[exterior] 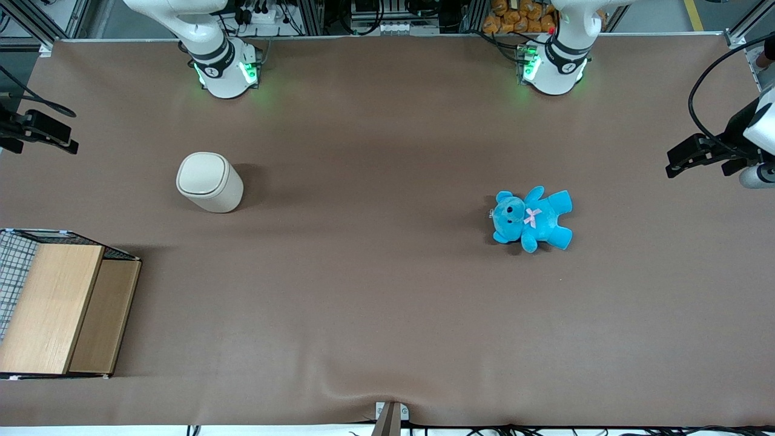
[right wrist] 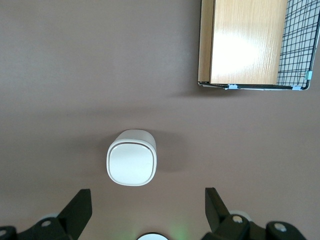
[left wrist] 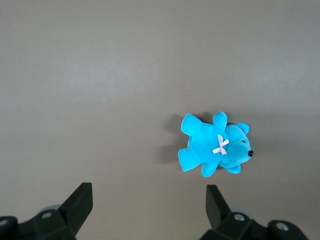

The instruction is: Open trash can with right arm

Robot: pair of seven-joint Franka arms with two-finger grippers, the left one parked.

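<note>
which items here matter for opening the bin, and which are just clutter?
Belongs to the job:
- trash can, lid shut, upright
- right arm's gripper, fingers open, held high above the table with the can in its view

Just lying about:
- blue teddy, toward the parked arm's end
- wooden box, nearer the front camera than the can

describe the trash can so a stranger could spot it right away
On the brown table, look toward the working arm's end, farther from the front camera than the wooden box. The trash can stands upright there, lid closed, below the open gripper: small, cream-white, rounded-square.
</note>
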